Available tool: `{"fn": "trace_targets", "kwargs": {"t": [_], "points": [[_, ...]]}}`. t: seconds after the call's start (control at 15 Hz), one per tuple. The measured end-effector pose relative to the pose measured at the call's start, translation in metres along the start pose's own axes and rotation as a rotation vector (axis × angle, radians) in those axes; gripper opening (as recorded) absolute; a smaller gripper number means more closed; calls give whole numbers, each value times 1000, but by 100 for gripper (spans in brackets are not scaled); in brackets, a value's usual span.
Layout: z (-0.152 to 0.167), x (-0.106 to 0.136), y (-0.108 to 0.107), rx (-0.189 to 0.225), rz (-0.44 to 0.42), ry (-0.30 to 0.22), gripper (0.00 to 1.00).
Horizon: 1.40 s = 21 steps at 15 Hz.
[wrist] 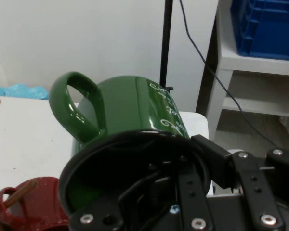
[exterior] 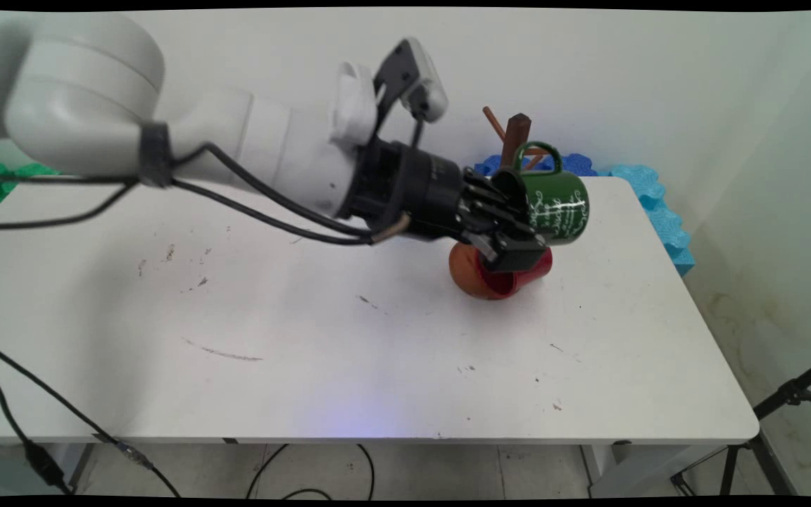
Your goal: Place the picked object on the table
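One green mug (exterior: 553,204) is clamped in the gripper (exterior: 518,236), carried on its side above the table (exterior: 307,338), one finger inside the mouth and the other outside against the wall. Its handle (wrist: 77,110) points up, and white script runs across its glossy side. Directly below sits a red mug (exterior: 511,278) with an orange-brown rounded thing (exterior: 463,271) against it. Behind, a brown wooden rack (exterior: 516,137) rises near the table's far edge, close to the green mug's handle. Blue foam mats (exterior: 652,204) line the far right corner. Most open tabletop lies left and toward the near edge.
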Motion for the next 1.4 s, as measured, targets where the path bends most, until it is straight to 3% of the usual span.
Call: {"fn": "trace_targets", "kwargs": {"t": [0.4,0.73,0.93,1.4], "points": [[-34,24,-10,-20,49,-26,0],[-51,34,-19,-20,77,-79,0],[-61,35,-26,-16,114,-150,0],[-88,35,-40,16,204,-391,0]]}}
